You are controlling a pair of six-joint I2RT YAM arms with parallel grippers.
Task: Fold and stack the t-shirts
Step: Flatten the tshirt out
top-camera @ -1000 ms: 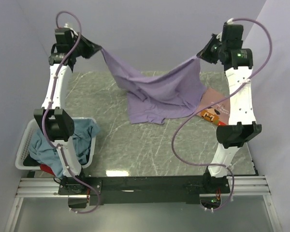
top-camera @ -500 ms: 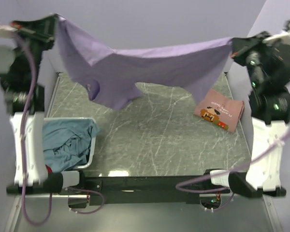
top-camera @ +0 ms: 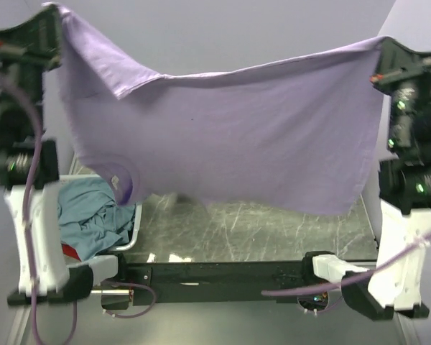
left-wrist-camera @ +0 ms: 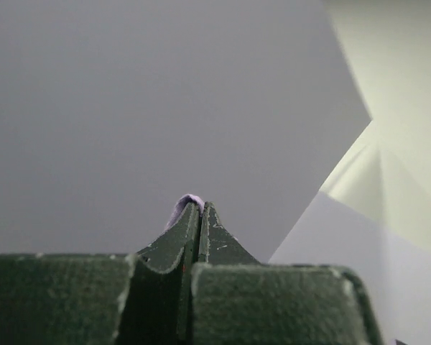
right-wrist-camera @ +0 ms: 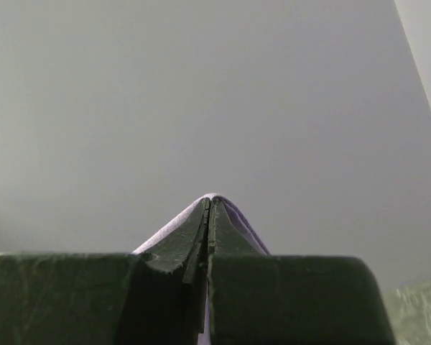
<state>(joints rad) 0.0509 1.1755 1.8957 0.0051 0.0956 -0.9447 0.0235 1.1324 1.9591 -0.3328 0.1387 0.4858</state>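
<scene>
The lavender t-shirt (top-camera: pixel 230 136) hangs stretched wide like a curtain, high above the table. My left gripper (top-camera: pixel 54 16) is shut on its upper left corner and my right gripper (top-camera: pixel 382 56) on its upper right corner. In the left wrist view a nub of purple cloth (left-wrist-camera: pixel 186 202) pokes out at the closed tips of the left gripper (left-wrist-camera: pixel 199 208). The right wrist view shows cloth (right-wrist-camera: pixel 238 216) wrapped over the closed tips of the right gripper (right-wrist-camera: pixel 210 200). A teal-blue t-shirt (top-camera: pixel 90 214) lies crumpled in the basket, with a bit of the red t-shirt (top-camera: pixel 70 251) beneath it. The salmon-pink t-shirt is hidden behind the hanging shirt.
The white slatted basket (top-camera: pixel 134 231) stands at the near left, beside the left arm. The grey marbled table (top-camera: pixel 273 230) shows only below the shirt's hem. Purple walls close in on the back and both sides. Both wrist cameras face bare wall.
Both arms have risen and spread apart, lifting the lavender t-shirt off the table and pulling it taut. It now covers the salmon-pink t-shirt that showed at the right.
</scene>
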